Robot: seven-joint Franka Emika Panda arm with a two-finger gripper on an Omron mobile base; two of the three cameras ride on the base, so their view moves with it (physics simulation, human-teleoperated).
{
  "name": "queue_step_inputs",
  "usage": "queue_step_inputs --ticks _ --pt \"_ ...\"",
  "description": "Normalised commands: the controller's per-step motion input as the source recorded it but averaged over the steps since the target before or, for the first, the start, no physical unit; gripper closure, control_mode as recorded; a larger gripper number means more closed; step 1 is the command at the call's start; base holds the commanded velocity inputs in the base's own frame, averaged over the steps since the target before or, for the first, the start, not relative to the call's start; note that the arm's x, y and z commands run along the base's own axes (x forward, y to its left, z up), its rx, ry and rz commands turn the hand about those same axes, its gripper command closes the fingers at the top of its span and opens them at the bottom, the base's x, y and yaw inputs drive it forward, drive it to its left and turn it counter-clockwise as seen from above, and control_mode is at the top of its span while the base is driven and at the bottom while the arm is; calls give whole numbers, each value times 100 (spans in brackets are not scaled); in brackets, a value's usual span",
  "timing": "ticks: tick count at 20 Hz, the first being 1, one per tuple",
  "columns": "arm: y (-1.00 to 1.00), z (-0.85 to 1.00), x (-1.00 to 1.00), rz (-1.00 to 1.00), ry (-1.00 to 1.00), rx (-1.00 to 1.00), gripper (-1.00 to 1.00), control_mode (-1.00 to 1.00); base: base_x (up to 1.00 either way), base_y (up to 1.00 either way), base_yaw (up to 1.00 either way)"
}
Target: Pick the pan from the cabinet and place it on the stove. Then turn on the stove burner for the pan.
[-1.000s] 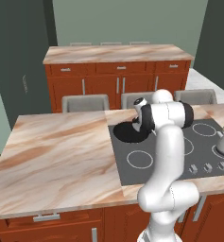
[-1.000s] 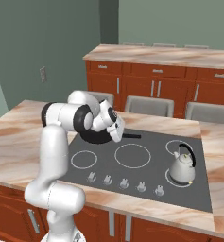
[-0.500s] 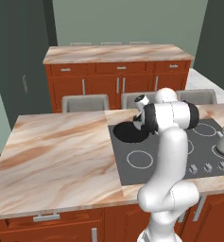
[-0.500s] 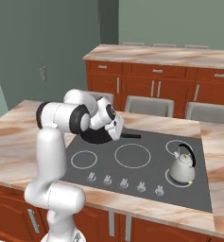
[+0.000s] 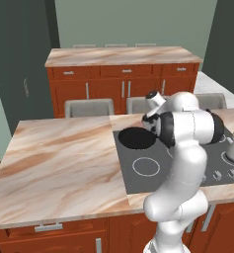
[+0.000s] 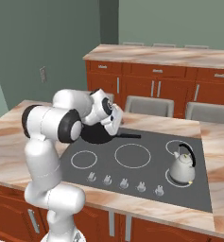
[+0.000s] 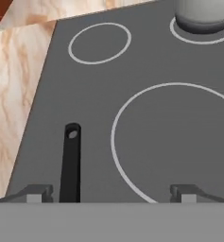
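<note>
Hovering over the stove [image 7: 61, 94], the gripper [image 7: 111, 194] shows its two fingertips [image 7: 35, 194] spread wide with nothing between them. Just inside the left tip in the hand view lies the pan's handle [image 7: 71, 163], flat on the glass, its hanging hole at the far end. Beyond it sits a large white burner ring [image 7: 132, 108], then a smaller ring [image 7: 99, 42], and at the far edge the base of the kettle [image 7: 203, 14]. From the right base view, the pan [image 6: 97, 137] rests on the stove's back-left burner, partly hidden behind the hand, the handle pointing right, behind the middle ring. Knobs [image 6: 124, 183] line the stove's front edge. Farther back, chairs [image 6: 149, 105], then a counter with drawers [image 6: 156, 71].
</note>
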Motion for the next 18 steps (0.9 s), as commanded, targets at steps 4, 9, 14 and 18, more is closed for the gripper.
queue_step_inputs --ticks 4,9,14,18 --pt "0 59 -52 -6 -14 4 -100 -100 0 0 0" --pt "3 63 -56 -15 -15 7 -100 -100 0 0 0" --pt "15 54 -65 -28 -15 14 -100 -100 0 0 0" --pt "13 49 -67 -36 -9 20 -100 -100 0 0 0"
